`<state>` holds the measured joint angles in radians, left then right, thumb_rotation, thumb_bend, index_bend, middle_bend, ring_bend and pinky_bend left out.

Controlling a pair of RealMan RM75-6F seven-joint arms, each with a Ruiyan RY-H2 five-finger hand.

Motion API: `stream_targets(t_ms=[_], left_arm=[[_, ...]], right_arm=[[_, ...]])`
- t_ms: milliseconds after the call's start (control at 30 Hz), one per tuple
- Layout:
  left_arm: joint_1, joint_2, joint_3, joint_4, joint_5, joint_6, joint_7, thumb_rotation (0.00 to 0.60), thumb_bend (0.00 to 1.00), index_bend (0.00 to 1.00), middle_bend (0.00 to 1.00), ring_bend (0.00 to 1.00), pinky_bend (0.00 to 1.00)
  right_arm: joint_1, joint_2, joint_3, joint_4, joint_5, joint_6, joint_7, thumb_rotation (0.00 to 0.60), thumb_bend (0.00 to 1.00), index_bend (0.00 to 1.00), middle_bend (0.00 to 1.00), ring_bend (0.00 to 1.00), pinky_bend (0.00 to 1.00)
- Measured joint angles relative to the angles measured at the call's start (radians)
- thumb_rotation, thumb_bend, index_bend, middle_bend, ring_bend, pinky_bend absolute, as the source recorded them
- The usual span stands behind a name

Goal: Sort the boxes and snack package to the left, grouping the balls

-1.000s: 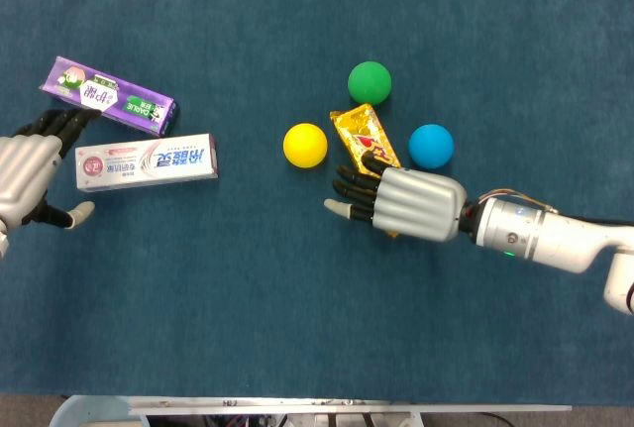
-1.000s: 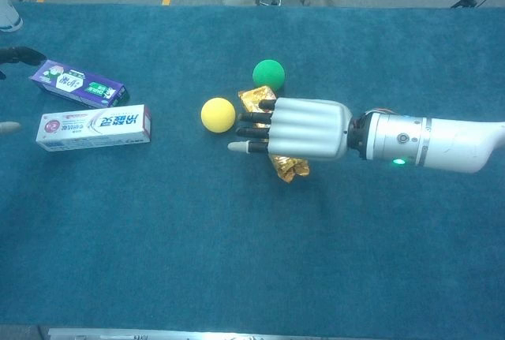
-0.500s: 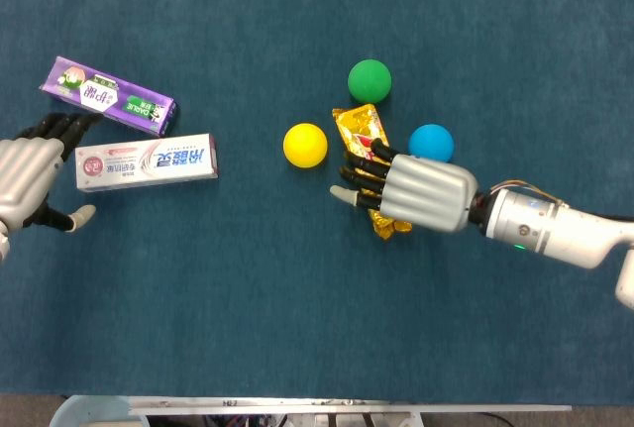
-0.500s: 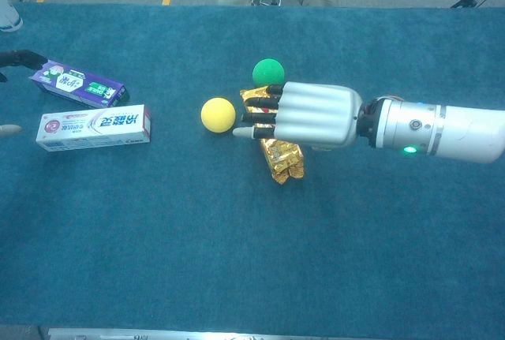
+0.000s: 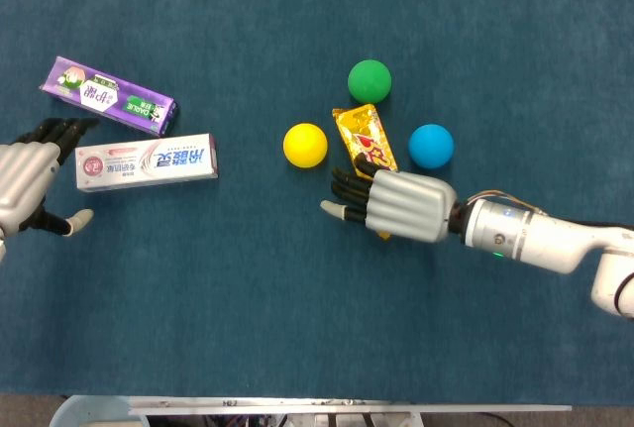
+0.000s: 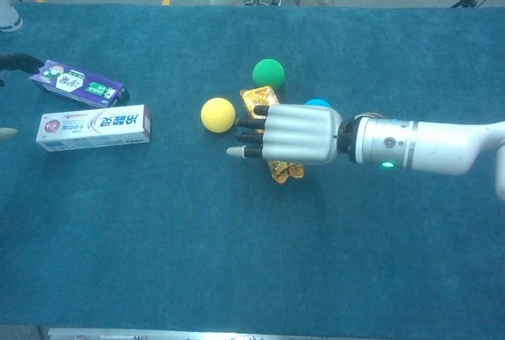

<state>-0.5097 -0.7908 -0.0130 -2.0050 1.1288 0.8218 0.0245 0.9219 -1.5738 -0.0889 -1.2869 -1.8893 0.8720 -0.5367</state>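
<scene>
While your right hand [image 5: 401, 206] lies palm-down over the near end of the snack [image 5: 365, 140], the gold packet runs lengthwise from far to near, its far end pointing between the green ball [image 5: 369, 81] and the yellow ball [image 5: 305, 145], around the middle of the table [image 5: 297, 298]. You cannot tell whether the spread fingers grip it or only cover it. Head view shows the blue ball [image 5: 431, 145] whole, just right of the snack; chest view shows only a sliver of it behind the hand, but reveals the snack's crumpled near end poking out below the palm. Compared with half a second ago, your hand has come down slightly. Your left hand [image 5: 25, 181] hovers open near the left edge, beside the white box [image 5: 147, 161] and purple box [image 5: 107, 95].
</scene>
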Motion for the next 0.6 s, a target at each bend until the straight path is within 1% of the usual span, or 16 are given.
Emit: stream_targets(t_ms=[67, 133, 267, 333, 433, 600], left_arm=[[0.003, 0.005, -0.001, 0.001, 0.009, -0.002, -0.015, 0.6, 0.27, 0.0, 0.09, 0.0, 0.14], [0.005, 0.008, -0.001, 0.003, 0.017, -0.005, -0.029, 0.6, 0.27, 0.0, 0.09, 0.0, 0.14], [0.011, 0.013, -0.001, 0.012, 0.037, -0.012, -0.054, 0.6, 0.27, 0.0, 0.09, 0.0, 0.14], [0.013, 0.014, 0.0, 0.014, 0.043, -0.014, -0.063, 0.6, 0.27, 0.0, 0.1, 0.0, 0.14], [0.015, 0.016, -0.001, 0.017, 0.054, -0.018, -0.076, 0.6, 0.27, 0.0, 0.1, 0.0, 0.14], [0.019, 0.023, -0.004, 0.018, 0.066, -0.019, -0.098, 0.6, 0.27, 0.0, 0.1, 0.0, 0.14]], right_arm=[[0.0, -0.01, 0.001, 0.01, 0.001, 0.0, -0.002, 0.6, 0.0, 0.29, 0.29, 0.15, 0.27], [0.0, -0.021, 0.004, 0.022, 0.004, 0.0, -0.005, 0.6, 0.0, 0.32, 0.31, 0.16, 0.27], [-0.002, -0.042, 0.003, 0.042, 0.001, 0.013, -0.001, 0.6, 0.0, 0.46, 0.38, 0.23, 0.27], [-0.003, -0.055, 0.002, 0.053, -0.004, 0.025, 0.001, 0.6, 0.0, 0.51, 0.41, 0.26, 0.27], [-0.006, -0.075, 0.004, 0.068, -0.005, 0.036, 0.008, 0.6, 0.0, 0.54, 0.44, 0.29, 0.28], [-0.004, -0.089, 0.008, 0.073, -0.01, 0.061, 0.028, 0.6, 0.0, 0.59, 0.47, 0.33, 0.33]])
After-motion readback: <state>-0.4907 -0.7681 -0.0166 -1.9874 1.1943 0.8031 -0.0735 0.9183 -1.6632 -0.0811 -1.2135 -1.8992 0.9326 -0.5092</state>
